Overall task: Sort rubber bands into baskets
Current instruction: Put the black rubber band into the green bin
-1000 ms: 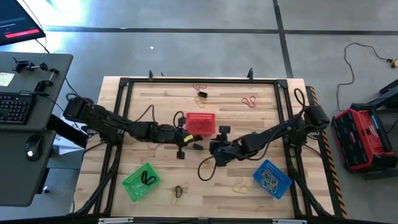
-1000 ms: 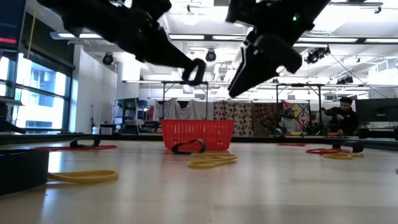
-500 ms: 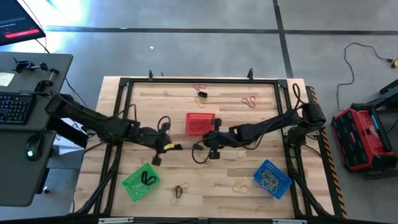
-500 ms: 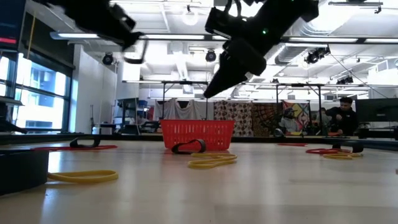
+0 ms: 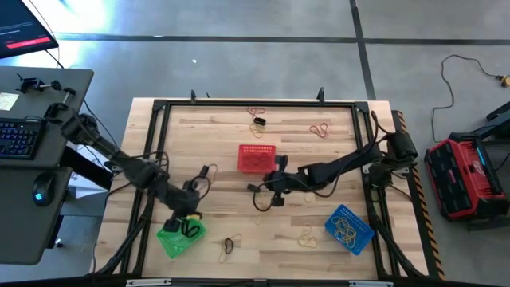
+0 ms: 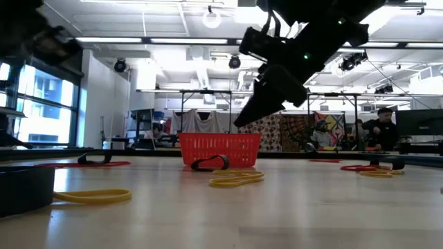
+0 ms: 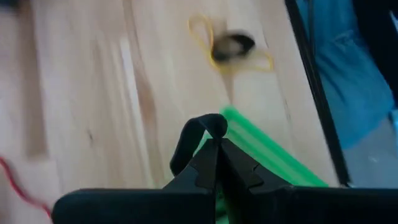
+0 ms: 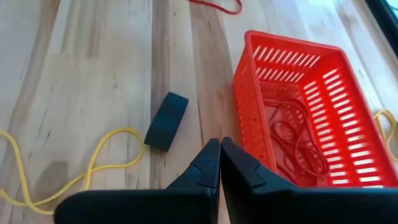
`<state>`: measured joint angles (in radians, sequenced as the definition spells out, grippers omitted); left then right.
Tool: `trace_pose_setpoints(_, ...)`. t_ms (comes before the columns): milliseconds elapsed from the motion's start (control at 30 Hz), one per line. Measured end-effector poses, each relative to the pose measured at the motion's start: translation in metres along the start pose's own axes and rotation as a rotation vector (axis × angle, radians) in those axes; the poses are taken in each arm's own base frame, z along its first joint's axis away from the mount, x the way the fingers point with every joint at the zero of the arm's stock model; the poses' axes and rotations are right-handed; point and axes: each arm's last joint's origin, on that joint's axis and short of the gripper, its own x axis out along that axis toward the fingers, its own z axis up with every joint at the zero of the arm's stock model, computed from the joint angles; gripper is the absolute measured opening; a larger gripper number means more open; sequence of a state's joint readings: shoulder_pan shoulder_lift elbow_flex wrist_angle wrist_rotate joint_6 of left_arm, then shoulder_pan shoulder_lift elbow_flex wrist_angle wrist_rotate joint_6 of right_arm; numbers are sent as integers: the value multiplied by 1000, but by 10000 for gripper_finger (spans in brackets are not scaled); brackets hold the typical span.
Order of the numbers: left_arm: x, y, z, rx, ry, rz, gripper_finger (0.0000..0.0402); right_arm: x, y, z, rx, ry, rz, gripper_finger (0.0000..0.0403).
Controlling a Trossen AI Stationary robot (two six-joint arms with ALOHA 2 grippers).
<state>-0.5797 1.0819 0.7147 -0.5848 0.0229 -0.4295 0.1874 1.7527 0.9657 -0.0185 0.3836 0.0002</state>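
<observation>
Now the left gripper [image 5: 190, 214] is over the near-left part of the table [image 5: 215, 135], right at the upper edge of the green basket [image 5: 179, 235]. Its fingers are pressed together on a black band [image 7: 198, 134], which stands up as a small loop from the tips in the left wrist view. Inside the green basket another black band [image 5: 190, 230] already lies.

The right gripper [image 5: 271, 185] hangs above the middle of the table, just beside the near-right corner of the red basket [image 5: 256, 158]. Its two fingers are closed against each other with nothing between them. In the right wrist view a black band [image 8: 166, 121] lies on the wood just past the fingertips, touching a yellow band [image 8: 74, 171], and reddish bands [image 8: 292, 134] rest in the red basket.

The blue basket [image 5: 348, 228] stands at the near right and holds yellow bands [image 5: 345, 231]. More bands are scattered on the wood: a red and a yellow one near the far edge [image 5: 256, 117], a reddish one [image 5: 320, 128] toward the far right, a yellow one [image 5: 307, 236] beside the blue basket, and a dark one with yellow [image 5: 229, 245] near the front edge.
</observation>
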Motion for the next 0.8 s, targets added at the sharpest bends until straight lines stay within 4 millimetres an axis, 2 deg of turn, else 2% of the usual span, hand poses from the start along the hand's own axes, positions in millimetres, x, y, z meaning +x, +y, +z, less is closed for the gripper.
trace_pose_setpoints(300,2,-22,-18,-211,166,-113,0,-1,1,1,-6,-9,-24,0)
trace_pose_setpoints(467,9,-34,-24,-270,228,-131,0,-1,1,1,-1,-9,-26,0)
trace_pose_setpoints(800,26,-39,-30,-340,313,-83,8,-1,1,1,-9,-10,-26,0)
